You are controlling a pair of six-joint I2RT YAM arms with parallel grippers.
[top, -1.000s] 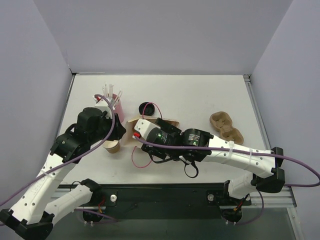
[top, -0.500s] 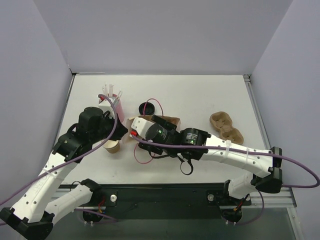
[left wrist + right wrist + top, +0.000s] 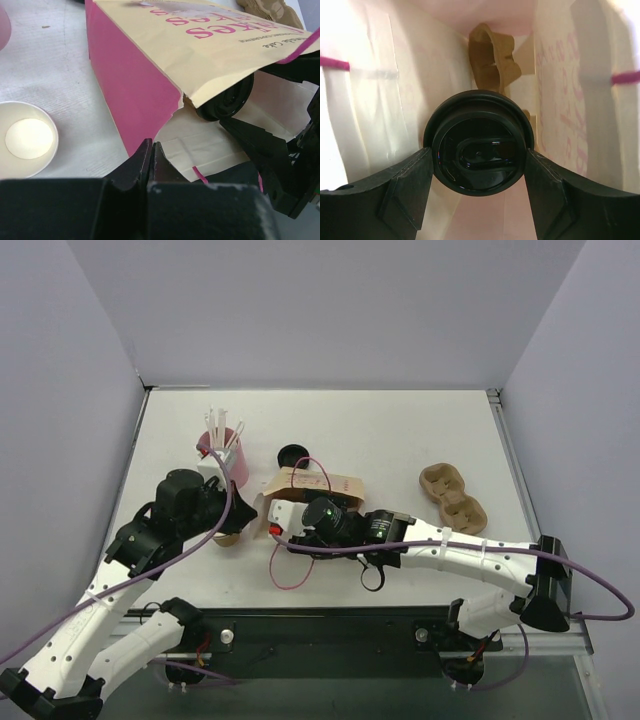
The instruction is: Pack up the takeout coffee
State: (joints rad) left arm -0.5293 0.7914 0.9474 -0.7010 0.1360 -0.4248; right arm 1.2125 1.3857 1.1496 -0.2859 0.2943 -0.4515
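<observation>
The takeout coffee (image 3: 479, 152), a cup seen from its black lid end, lies inside the paper bag (image 3: 315, 483), which stands upright. My right gripper (image 3: 479, 167) is shut on the cup, one finger on each side of the lid. In the left wrist view the lid (image 3: 227, 102) shows under the bag's upper flap (image 3: 210, 45). My left gripper (image 3: 151, 146) is shut, its tips pinched at the edge of the bag's mouth. From above, the left gripper (image 3: 252, 512) sits at the bag's left end.
A brown cup carrier piece (image 3: 492, 57) stands deeper in the bag. A lidless paper cup (image 3: 27, 140) sits left of the bag. The pink cup of straws (image 3: 222, 445), a loose black lid (image 3: 293, 455) and a cardboard carrier (image 3: 452, 497) are on the table.
My left gripper has shut at the bag's mouth. The right arm has pushed the cup further into the bag, and the bag has shifted and spread.
</observation>
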